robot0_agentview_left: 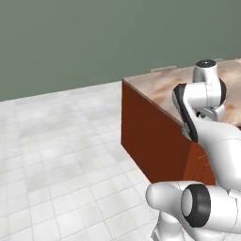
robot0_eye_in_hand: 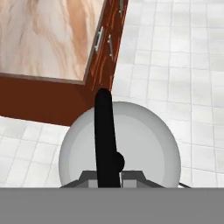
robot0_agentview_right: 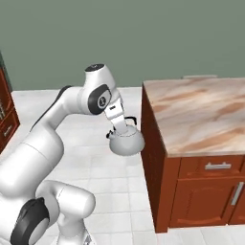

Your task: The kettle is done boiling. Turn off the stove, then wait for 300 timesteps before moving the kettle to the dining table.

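Observation:
The silver-grey kettle (robot0_agentview_right: 127, 142) hangs in the air over the tiled floor, just left of the dining table's (robot0_agentview_right: 201, 112) corner and higher than its top. My gripper (robot0_agentview_right: 119, 125) is shut on the kettle's thin black handle (robot0_eye_in_hand: 105, 131) from above. In the hand view the kettle's dome (robot0_eye_in_hand: 144, 144) sits right under the gripper (robot0_eye_in_hand: 109, 178), with the dining table's marbled top (robot0_eye_in_hand: 43, 39) at the upper left. The dining table's near corner (robot0_agentview_left: 160, 87) also shows in the left base view. The stove is out of view.
White tiled floor (robot0_agentview_right: 115, 191) lies under the kettle and left of the table. The table's red-brown base carries silver handles (robot0_agentview_right: 217, 166). A red-brown cabinet (robot0_agentview_right: 7, 117) stands at the far left edge. A grey-green wall closes the back.

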